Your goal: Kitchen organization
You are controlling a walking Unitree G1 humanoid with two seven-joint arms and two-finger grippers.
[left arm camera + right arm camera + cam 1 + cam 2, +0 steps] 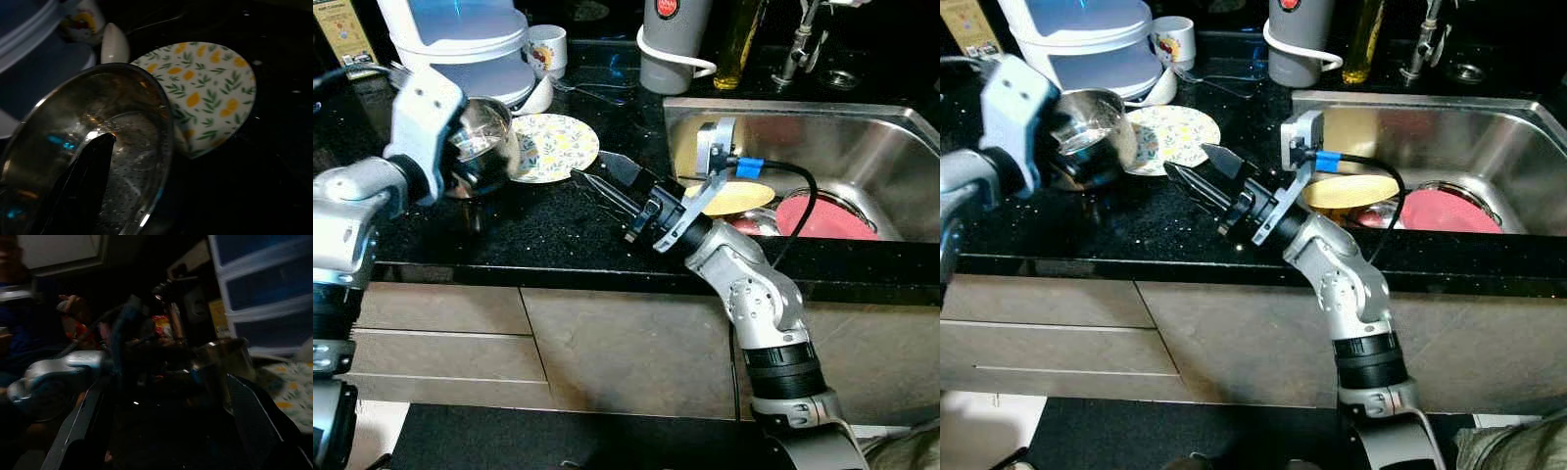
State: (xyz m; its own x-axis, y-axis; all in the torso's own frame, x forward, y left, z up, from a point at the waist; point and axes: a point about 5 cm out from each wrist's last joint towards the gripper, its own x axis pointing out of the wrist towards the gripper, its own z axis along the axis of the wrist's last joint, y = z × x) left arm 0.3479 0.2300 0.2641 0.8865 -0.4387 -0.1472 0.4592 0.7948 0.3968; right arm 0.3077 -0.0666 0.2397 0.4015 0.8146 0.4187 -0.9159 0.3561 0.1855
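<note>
a: where's the thing being tidied?

b: the steel bowl (pixel 481 145) is at the left of the frame, standing upright on the black counter (pixel 538 230). the left gripper (pixel 105 147) is open around its rim, one black finger inside over the perforated bottom.

a: and the other arm?

b: the right gripper (pixel 597 176) hovers mid-frame over the counter, fingers spread apart and holding nothing, tips pointing toward the floral plate (pixel 553 145).

a: what's nearby?

b: the floral plate lies just beside the bowl, partly under its edge as seen from the wrist. behind them, in the upper left, a white stack of containers (pixel 460 39) and a small mug (pixel 548 47). the sink (pixel 862 147) on the right holds a yellow plate (pixel 739 199) and a red plate (pixel 827 217).

a: what could go wrong?

b: i'd judge a rim pinch would be thin, so the bowl could swing or slip and knock the floral plate or the mug. the two arms are near each other, so a reach by the right one might clip the bowl. any water inside could spill.
</note>
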